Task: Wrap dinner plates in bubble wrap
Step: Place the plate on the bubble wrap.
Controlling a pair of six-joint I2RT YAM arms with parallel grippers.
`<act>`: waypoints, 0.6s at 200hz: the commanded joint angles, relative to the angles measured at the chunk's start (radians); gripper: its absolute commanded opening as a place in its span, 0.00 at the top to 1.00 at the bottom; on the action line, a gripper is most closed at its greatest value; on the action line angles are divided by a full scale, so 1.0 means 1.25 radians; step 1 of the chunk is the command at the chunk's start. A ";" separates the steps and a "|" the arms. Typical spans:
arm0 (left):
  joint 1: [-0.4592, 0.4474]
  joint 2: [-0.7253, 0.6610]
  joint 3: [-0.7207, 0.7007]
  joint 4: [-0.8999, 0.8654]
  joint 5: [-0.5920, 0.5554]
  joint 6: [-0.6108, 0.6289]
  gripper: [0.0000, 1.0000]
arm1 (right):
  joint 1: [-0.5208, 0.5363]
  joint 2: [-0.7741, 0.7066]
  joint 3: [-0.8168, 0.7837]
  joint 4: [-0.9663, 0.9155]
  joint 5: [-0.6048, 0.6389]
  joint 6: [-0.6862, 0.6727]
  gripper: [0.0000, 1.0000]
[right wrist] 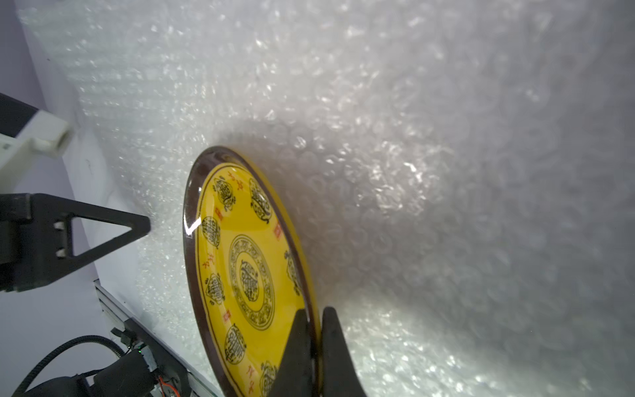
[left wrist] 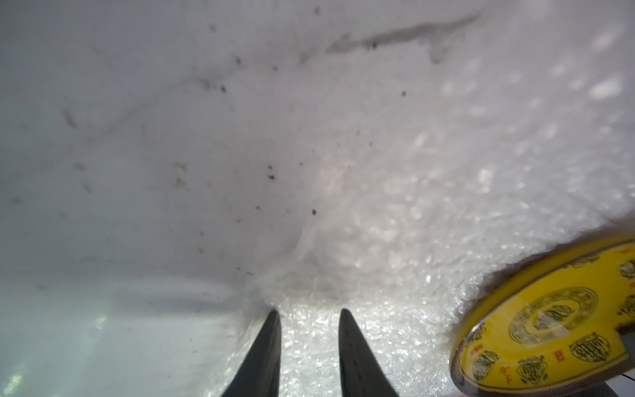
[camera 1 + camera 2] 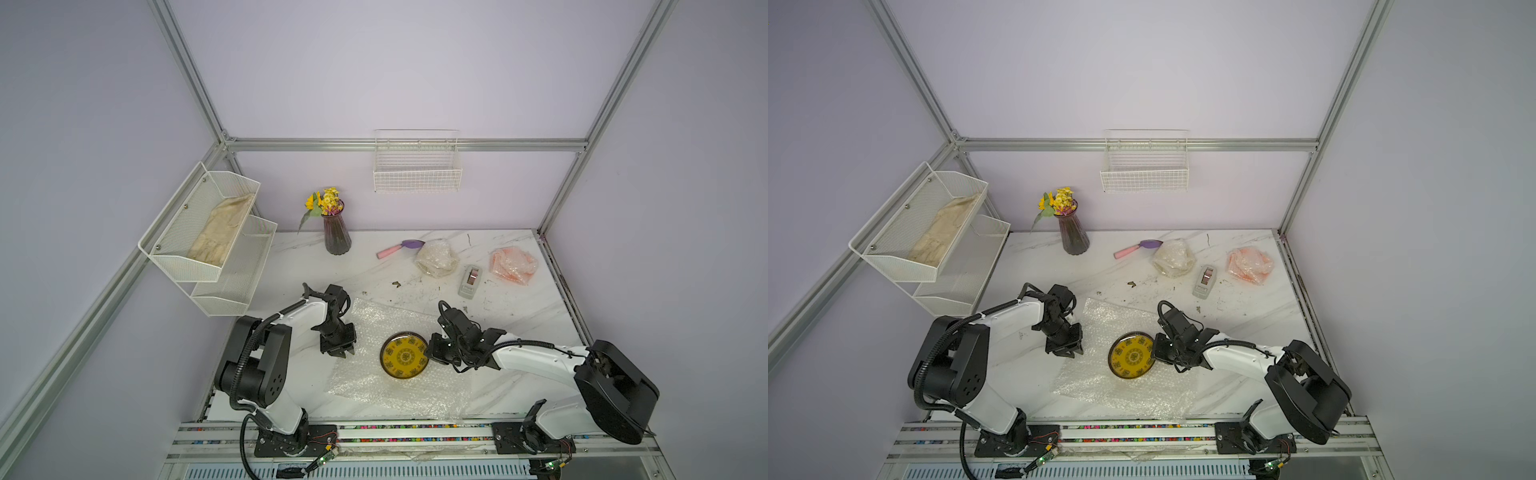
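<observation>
On the near half of the desk point(image 3: 316, 266), a bubble wrap sheet point(image 3: 374, 386) lies spread flat between the two arms. Yellow plate point(image 3: 404, 355) with dark rim and ornate pattern sits face up about mid-sheet. Right end effector point(image 1: 314, 316) is clenched on the plate's right rim, one finger on the upper face and one beneath, seen clearly in the right wrist view; in both top views it meets the plate from the right. Cannot tell whether the gripped side is lifted off the sheet. Left end effector point(image 3: 345, 353) hangs over the sheet's left edge, released, a gap between its fingers point(image 2: 264, 350) with wrap showing through and nothing held; contact of the tips with the sheet cannot be told. Far right on the desk: whitish wrapped bundle point(image 3: 436, 257) and orange-tinted wrapped bundle point(image 3: 513, 266), apart, with grey tape dispenser point(image 3: 470, 280) between them.
</observation>
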 commanded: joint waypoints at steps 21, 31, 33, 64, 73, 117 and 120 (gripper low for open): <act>0.002 0.016 -0.039 0.007 -0.040 -0.025 0.71 | 0.000 0.042 -0.015 -0.025 0.051 -0.050 1.00; 0.006 0.007 -0.048 0.014 -0.037 -0.037 0.70 | -0.007 0.056 0.000 -0.025 0.064 -0.078 1.00; 0.007 0.003 -0.050 0.017 -0.037 -0.041 0.70 | -0.008 0.061 0.003 -0.025 0.067 -0.084 1.00; 0.038 -0.055 -0.121 0.089 -0.004 -0.106 0.70 | -0.062 0.141 0.072 -0.022 0.042 -0.177 1.00; 0.045 -0.065 -0.126 0.092 -0.003 -0.114 0.69 | -0.073 0.164 0.097 -0.029 0.034 -0.195 1.00; 0.081 -0.125 -0.086 0.030 -0.046 -0.096 0.64 | -0.096 0.182 0.204 -0.188 0.024 -0.285 0.72; 0.081 -0.128 -0.076 0.020 -0.055 -0.093 0.64 | -0.096 0.175 0.207 -0.204 0.035 -0.283 0.71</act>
